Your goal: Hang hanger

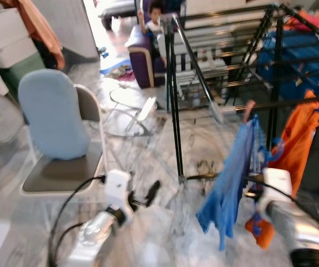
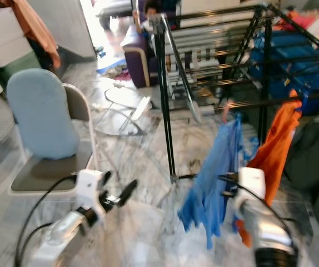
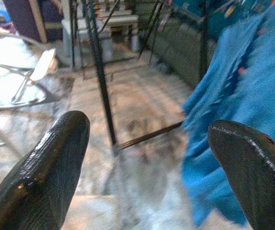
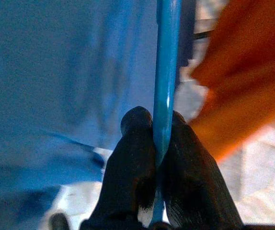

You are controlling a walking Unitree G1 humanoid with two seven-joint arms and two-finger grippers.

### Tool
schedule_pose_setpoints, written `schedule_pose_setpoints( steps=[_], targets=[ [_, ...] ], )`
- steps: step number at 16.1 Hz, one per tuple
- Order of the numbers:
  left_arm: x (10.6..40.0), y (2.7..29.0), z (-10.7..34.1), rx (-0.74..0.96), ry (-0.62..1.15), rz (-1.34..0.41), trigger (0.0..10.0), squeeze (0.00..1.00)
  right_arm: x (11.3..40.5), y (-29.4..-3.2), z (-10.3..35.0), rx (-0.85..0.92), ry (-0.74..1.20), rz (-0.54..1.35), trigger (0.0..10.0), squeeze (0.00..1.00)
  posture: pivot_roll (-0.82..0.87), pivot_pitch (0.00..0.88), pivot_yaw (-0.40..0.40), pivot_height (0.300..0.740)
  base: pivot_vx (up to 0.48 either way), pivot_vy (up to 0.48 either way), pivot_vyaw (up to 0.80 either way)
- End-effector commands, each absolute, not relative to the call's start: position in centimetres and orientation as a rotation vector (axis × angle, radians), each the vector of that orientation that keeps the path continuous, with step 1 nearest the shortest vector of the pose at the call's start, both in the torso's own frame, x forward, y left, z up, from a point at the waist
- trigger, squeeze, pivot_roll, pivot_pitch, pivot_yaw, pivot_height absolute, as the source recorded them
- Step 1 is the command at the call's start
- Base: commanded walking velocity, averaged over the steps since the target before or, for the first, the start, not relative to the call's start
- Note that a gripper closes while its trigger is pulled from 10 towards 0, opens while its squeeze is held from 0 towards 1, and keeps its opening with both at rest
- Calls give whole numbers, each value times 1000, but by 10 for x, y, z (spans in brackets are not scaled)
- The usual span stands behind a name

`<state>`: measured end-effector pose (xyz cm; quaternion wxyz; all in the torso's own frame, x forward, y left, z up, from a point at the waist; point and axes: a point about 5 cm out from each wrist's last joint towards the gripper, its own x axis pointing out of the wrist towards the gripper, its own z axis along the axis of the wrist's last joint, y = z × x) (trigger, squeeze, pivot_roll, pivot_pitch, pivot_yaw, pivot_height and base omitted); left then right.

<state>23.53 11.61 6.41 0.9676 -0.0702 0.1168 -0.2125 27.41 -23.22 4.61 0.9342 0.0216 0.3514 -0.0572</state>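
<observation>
The right hand (image 4: 160, 139) pinches the thin blue hanger (image 4: 166, 72), which is bare, between a blue shirt (image 1: 229, 183) and an orange garment (image 1: 295, 139) at the black drying rack (image 1: 173, 100). The left hand (image 3: 152, 158) is spread wide, low over the marble floor (image 1: 165, 222). A padded chair (image 1: 56, 128) stands to the left, well apart from the rack.

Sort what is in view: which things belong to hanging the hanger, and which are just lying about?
Job:
right gripper, shut on the blue hanger
blue garment already on the rack
drying rack
orange garment already on the rack

Lying about:
left gripper, open, idle
chair
person in the background
</observation>
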Motion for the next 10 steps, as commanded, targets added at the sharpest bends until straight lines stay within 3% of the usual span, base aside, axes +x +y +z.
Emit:
schedule_pose_setpoints(
  steps=[1,10],
  targets=[
    [238,114,68,-153,218,-421,10000,0,274,-240,50,34,703,-135,10000,0,-146,0,100,740,0,0,0],
    [238,115,66,-152,234,-409,10000,0,283,-279,64,-1,660,-258,10000,0,-153,0,96,740,0,0,0]
  ],
)
